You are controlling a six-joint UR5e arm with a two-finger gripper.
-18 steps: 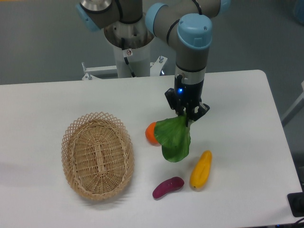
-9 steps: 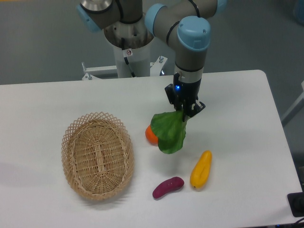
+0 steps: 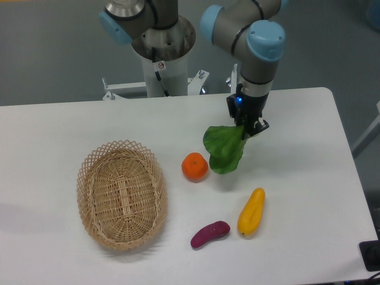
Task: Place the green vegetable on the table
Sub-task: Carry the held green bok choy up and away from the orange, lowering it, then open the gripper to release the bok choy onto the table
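Observation:
The green vegetable [image 3: 224, 149] is a broad dark green crinkled leaf hanging from my gripper [image 3: 247, 128], which is shut on its stalk end. The stalk is hidden between the fingers. The leaf hangs above the white table [image 3: 297, 154], right of the orange [image 3: 195, 166] and clear of it. I cannot tell whether the leaf's lower edge touches the tabletop.
An oval wicker basket [image 3: 122, 193] sits empty at the left. A yellow elongated vegetable [image 3: 251, 211] and a purple eggplant-like piece [image 3: 210, 233] lie near the front, below the gripper. The arm's base [image 3: 161, 53] stands behind the table's far edge.
My gripper has moved lower and to the right with the green vegetable in it. The leaf no longer covers the orange, which now shows whole.

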